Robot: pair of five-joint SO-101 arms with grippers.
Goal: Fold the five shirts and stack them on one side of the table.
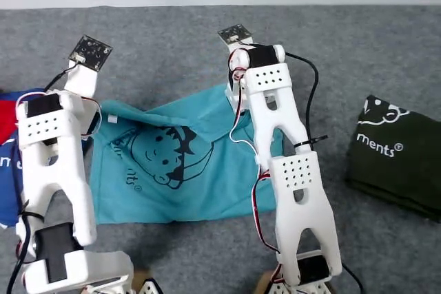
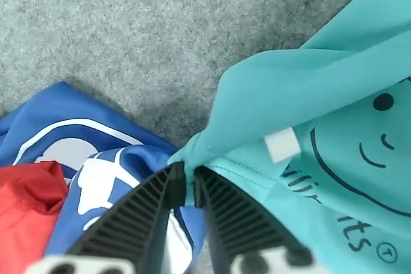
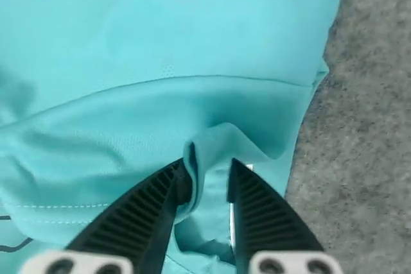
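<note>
The teal shirt [image 1: 179, 177] lies spread across the middle of the grey table [image 1: 172, 39], its printed cartoon face turned up. The left arm holds it and the right arm is closing on it along its far edge. The near edge rests flat on the table.

The left tool [image 2: 184, 174] is closed on a bunched bit of the teal shirt's edge, close to a small white label [image 2: 281, 145]. The cloth is pinched tight between the two black ribbed fingers [image 2: 138, 213] and drawn into creases that fan out from the grip.

The right tool [image 3: 209, 171] is closing on a raised fold of the same shirt near its other far corner. Teal cloth fills the gap between its fingers [image 3: 154, 206], and a hemmed edge runs just beyond them. Grey table shows past that corner.

A blue shirt [image 2: 96, 152] with white print lies crumpled at the left side of the table, touching the teal shirt right by the left tool. A red shirt [image 2: 26, 203] lies bunched against the blue one, on the side away from the teal shirt.

A dark green shirt [image 1: 400, 153] with white print lies folded at the right side of the table, well apart from the teal shirt and beyond the right arm [image 1: 289, 163].
</note>
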